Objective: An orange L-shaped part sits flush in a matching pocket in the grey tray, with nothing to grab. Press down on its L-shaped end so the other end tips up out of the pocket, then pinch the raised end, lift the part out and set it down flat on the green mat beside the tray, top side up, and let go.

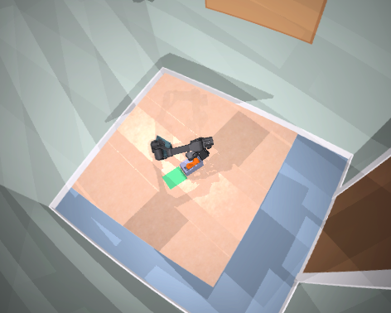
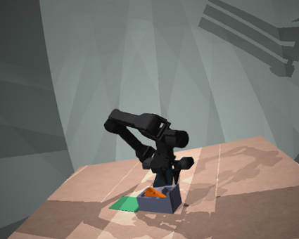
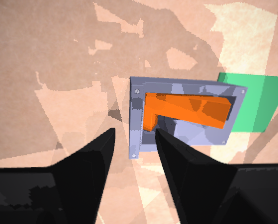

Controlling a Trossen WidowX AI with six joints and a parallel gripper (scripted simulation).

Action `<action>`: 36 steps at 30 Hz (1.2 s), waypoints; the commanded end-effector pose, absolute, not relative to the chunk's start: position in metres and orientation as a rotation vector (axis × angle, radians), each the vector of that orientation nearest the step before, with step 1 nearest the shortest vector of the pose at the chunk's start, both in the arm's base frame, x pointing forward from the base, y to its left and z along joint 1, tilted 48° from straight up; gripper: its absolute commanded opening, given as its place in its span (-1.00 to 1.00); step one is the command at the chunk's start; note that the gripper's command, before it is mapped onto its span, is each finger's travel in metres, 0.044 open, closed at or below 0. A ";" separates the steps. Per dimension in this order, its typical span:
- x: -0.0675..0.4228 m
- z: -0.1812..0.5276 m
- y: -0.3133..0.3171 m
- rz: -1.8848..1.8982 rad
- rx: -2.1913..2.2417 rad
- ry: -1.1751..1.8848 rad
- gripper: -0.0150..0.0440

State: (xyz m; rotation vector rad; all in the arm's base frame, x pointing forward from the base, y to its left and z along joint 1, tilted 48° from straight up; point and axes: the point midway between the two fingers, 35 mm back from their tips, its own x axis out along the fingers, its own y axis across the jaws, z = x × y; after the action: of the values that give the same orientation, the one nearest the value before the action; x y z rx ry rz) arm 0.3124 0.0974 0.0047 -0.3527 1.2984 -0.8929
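Note:
The orange L-shaped part lies in the pocket of the grey tray. It is tilted, with its straight end raised toward the mat side and its L-shaped end low in the pocket. The green mat lies flat beside the tray. My gripper hovers a little above the tray's end far from the mat, near the part's L-shaped end. Its fingers are apart with nothing between them and do not touch the part.
The tray and mat sit near the middle of a large tan table top. The arm's base stands behind them. A white-edged border with blue floor surrounds the table.

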 end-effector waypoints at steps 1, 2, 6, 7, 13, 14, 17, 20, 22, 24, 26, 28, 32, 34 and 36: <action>0.308 0.032 0.121 -0.882 -0.345 1.291 0.12; 0.308 0.032 0.121 -0.882 -0.345 1.291 0.12; 0.310 0.028 0.120 -0.867 -0.346 1.279 0.12; 0.310 0.028 0.120 -0.867 -0.346 1.279 0.12; 0.310 0.028 0.120 -0.867 -0.346 1.279 0.12; 0.310 0.028 0.120 -0.867 -0.346 1.279 0.12; 0.310 0.028 0.120 -0.867 -0.346 1.279 0.12; 0.310 0.028 0.120 -0.867 -0.346 1.279 0.12; 0.310 0.028 0.120 -0.867 -0.346 1.279 0.12; 0.310 0.028 0.120 -0.867 -0.346 1.279 0.12; 0.310 0.028 0.120 -0.867 -0.346 1.279 0.12; 0.310 0.028 0.120 -0.867 -0.346 1.279 0.12; 0.310 0.028 0.120 -0.867 -0.346 1.279 0.12; 0.310 0.028 0.120 -0.867 -0.346 1.279 0.12; 0.310 0.028 0.120 -0.867 -0.346 1.279 0.12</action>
State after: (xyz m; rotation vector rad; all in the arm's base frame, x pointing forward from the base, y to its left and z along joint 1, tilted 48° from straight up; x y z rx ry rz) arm 0.3099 0.1188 0.0276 -0.3446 1.2813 -0.8728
